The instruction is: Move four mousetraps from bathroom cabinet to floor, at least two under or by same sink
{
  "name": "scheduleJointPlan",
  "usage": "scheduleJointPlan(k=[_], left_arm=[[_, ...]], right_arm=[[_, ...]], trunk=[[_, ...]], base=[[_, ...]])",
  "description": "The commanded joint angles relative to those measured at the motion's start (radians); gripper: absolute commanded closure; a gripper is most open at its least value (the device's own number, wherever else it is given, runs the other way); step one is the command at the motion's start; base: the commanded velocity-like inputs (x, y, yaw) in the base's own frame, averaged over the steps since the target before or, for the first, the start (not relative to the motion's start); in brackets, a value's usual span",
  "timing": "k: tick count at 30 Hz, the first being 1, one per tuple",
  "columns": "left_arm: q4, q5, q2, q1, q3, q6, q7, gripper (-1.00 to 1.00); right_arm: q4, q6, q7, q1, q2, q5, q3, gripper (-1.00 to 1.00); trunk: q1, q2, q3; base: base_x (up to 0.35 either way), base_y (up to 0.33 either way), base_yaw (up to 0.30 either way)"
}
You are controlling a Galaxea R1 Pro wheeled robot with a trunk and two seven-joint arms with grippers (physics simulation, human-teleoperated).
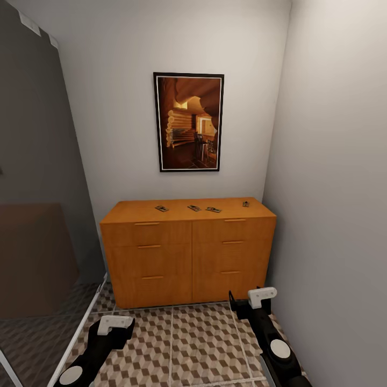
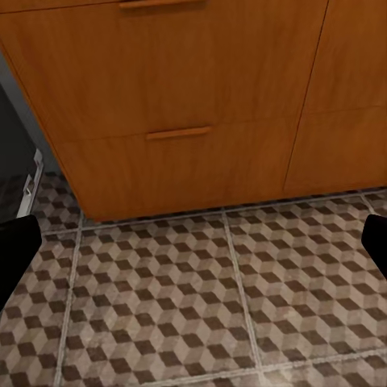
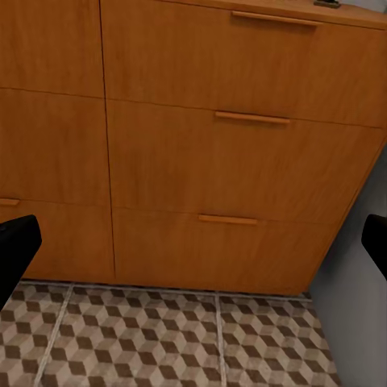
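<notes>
Along the far wall, below a dark-framed picture (image 1: 188, 122) of a log cabin interior, stands the low, wide orange-brown wooden cabinet (image 1: 188, 252) with slim bar handles, its drawers all closed. On its flat top, from left to right, lie the four small flat tan wooden mousetraps with dark wire: one (image 1: 161, 208) left of centre, two (image 1: 194, 208) (image 1: 213, 209) close together near the middle, and one (image 1: 245, 203) well apart toward the right rear corner. They look light, thin and stiff, apt to slide on the smooth wood; the safest hold is probably across the board's long edges, clear of the sprung wire. Left of the cabinet is a dark glass panel (image 1: 37, 215). Nearer the robot, the cube-patterned tiled bathroom floor (image 1: 199, 344) lies between it and the cabinet. Both arms are held low with forearms reaching forward, well short of the cabinet top. The left tool (image 2: 193, 242) has its dark fingers spread wide with nothing between them, over the tiles; the right tool (image 3: 193, 242) is likewise wide and holds nothing, facing the lower right-hand drawers beside the grey wall (image 1: 333, 215).
</notes>
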Motion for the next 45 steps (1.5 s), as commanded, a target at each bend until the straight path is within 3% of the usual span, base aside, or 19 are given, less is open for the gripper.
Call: scheduleJointPlan(k=[1,45], left_arm=[[-0.001,-0.001,0.001,-0.001,-0.001,0.005,-0.001,-1.0],[0.002,-0.001,0.001,-0.001,-0.022,0.005,-0.001,-1.0]], right_arm=[[-0.001,0.008,-0.005,-0.001,0.0,0.01,0.002,-1.0],[0.001,0.008,-0.005,-0.001,0.0,0.01,0.002,-1.0]], trunk=[[0.0,-0.001,-0.001],[0.0,-0.001,-0.001]], base=[[0.0,0.0,0.0],[0.0,0.0,0.0]])
